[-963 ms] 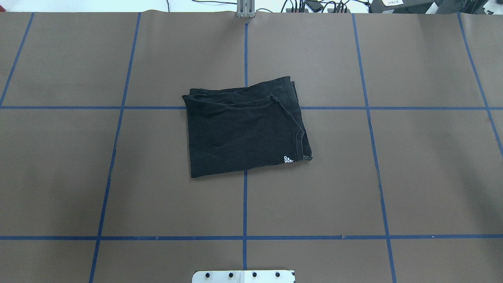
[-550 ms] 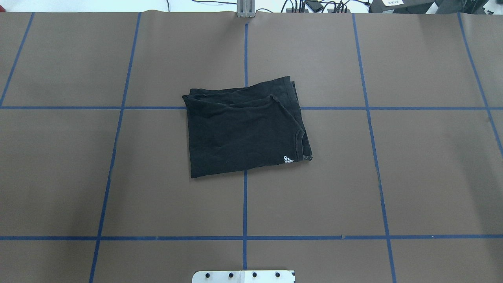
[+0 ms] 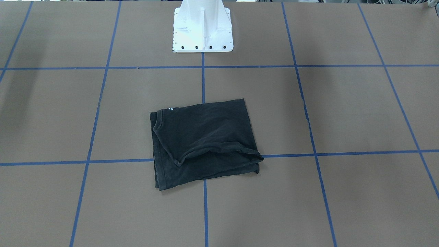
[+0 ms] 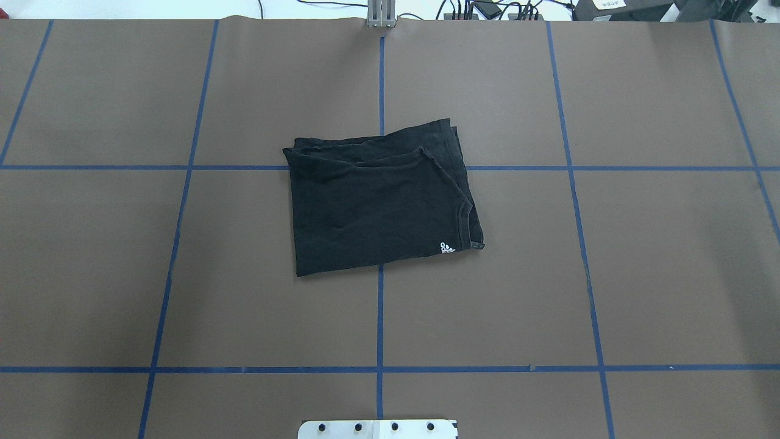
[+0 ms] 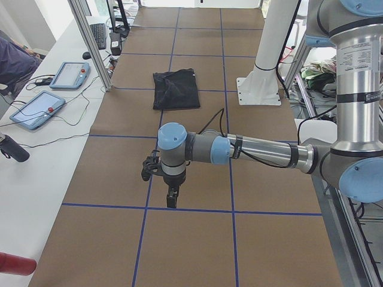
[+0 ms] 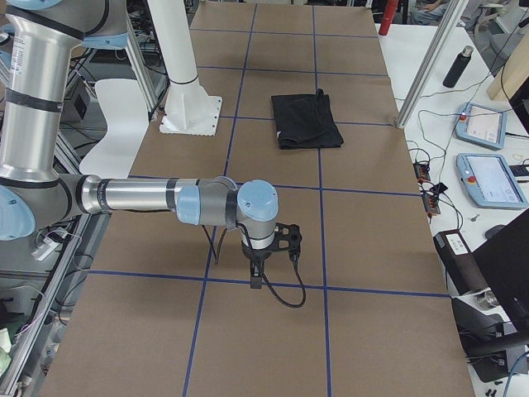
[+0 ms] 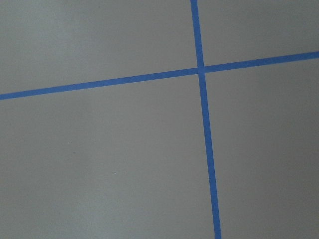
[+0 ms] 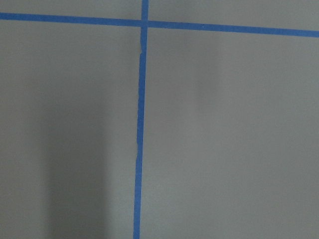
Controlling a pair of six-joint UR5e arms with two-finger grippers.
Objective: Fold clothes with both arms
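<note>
The black T-shirt lies folded into a rough rectangle at the table's middle, plain side up, with a small white mark at one corner. It also shows in the front-facing view and in both side views. My left gripper hangs over bare mat far from the shirt, seen only in the exterior left view. My right gripper hangs over bare mat at the other end, seen only in the exterior right view. I cannot tell whether either is open or shut. Both wrist views show only mat and tape.
The brown mat carries a blue tape grid. The white base pedestal stands at the robot's side of the table. Tablets and cables lie on the white bench along the far edge, with a metal post beside them.
</note>
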